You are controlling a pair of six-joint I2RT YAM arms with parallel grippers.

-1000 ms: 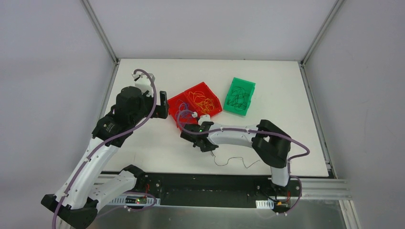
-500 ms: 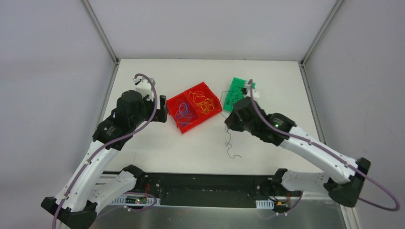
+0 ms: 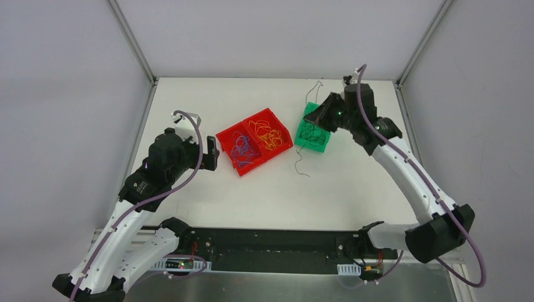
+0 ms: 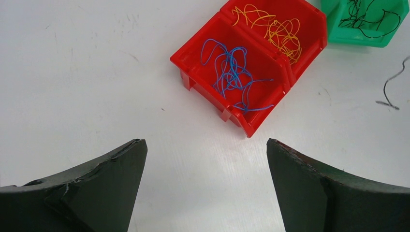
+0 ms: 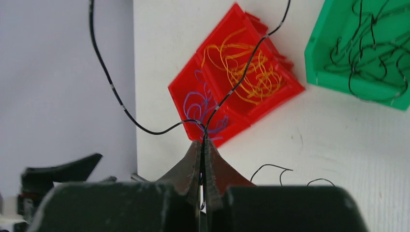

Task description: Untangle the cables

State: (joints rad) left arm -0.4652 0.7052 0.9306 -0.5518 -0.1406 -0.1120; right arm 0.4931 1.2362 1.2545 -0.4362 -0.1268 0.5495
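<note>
Our right gripper (image 5: pixel 202 145) was clenched on one black cable (image 5: pixel 116 92) above the green bin (image 5: pixel 314 72) of black cables (image 5: pixel 367 53), toward the far right corner of the desk (image 3: pixel 252 201). Beside it, the red bin (image 5: pixel 275 104) held blue cables (image 4: pixel 232 72) and orange cables (image 4: pixel 275 31) in separate compartments. Our left gripper (image 4: pixel 205 142) hung released near it.

Surface: white table (image 4: pixel 96 72) | Straight ahead of the left gripper (image 4: pixel 205 142) jaws: 1 red bin (image 4: pixel 198 36) with 2 compartments, resting on the table | Farther ahead, to those jaws' right: 1 green bin (image 4: pixel 358 37) | Right of the jaws: tail of 1 black cable (image 4: pixel 385 92) touching the tabletop
</note>
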